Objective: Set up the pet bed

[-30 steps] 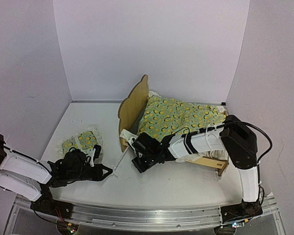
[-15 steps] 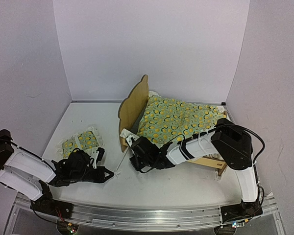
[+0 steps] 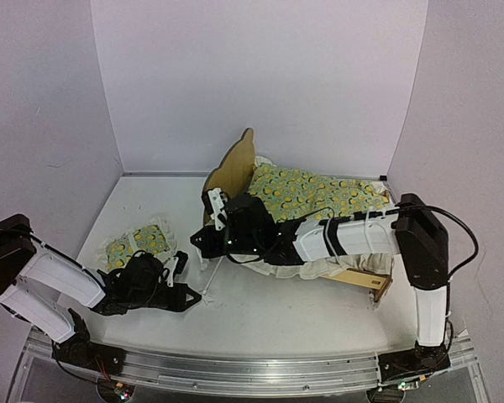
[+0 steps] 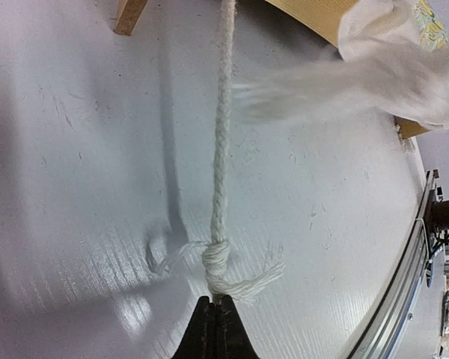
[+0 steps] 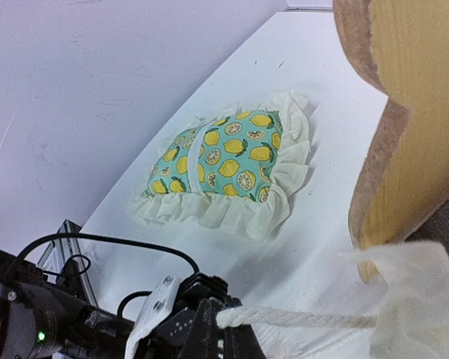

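Observation:
The pet bed (image 3: 232, 172) stands right of the middle, and its plywood headboard (image 5: 404, 112) fills the right wrist view's right side. A lemon-patterned quilt (image 3: 311, 197) lies on the bed. A white rope (image 4: 223, 112) stretches taut from my left gripper toward the bed's headboard end. My left gripper (image 4: 217, 303) is low over the table (image 3: 269, 315) and shut on the rope's knotted, frayed end (image 4: 215, 265). Beside the headboard, my right gripper (image 5: 226, 329) is shut on the rope's other part (image 5: 299, 320). In the top view my left gripper (image 3: 195, 298) is below my right gripper (image 3: 203, 243).
The small ruffled pillow (image 3: 143, 242) lies on the table left of the bed, also in the right wrist view (image 5: 224, 161). The quilt's white ruffle (image 4: 404, 67) hangs over the bed's near rail. A bed leg (image 4: 131, 15) stands nearby. Walls close in on three sides.
My right gripper closed on the rope, then rose and swung left toward the headboard. My left gripper edged right, still shut on the knotted end.

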Robot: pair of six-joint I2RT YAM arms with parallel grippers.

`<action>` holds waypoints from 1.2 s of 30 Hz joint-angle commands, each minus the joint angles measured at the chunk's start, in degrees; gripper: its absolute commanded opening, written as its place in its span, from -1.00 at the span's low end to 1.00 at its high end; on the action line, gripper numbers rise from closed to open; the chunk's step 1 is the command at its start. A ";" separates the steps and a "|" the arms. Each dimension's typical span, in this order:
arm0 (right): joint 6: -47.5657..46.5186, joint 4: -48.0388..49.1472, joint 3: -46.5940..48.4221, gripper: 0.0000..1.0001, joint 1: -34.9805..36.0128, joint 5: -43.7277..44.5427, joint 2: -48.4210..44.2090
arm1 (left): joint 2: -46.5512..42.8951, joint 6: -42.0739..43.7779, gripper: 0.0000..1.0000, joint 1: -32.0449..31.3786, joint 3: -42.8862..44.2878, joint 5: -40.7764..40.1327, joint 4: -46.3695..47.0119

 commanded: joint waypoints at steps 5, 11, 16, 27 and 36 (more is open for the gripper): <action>-3.13 -2.55 7.54 -1.00 0.48 -1.00 8.22 | -6.35 -0.17 -1.00 -0.34 0.35 2.39 0.55; -3.89 -19.28 6.70 -0.30 0.53 -2.77 2.01 | -10.92 -0.13 -1.00 -0.33 -0.43 1.50 0.47; -3.51 -25.01 3.73 0.12 0.57 -10.52 -2.16 | -15.66 1.68 -1.00 0.91 -1.17 -2.79 -2.50; -7.46 -0.48 -14.02 0.12 2.97 1.39 -2.23 | -19.40 3.77 -1.00 2.48 -0.25 -9.61 -7.21; -12.31 21.42 -18.29 -0.14 6.98 9.64 6.79 | -20.14 3.94 -1.00 2.57 -0.49 -9.52 -7.96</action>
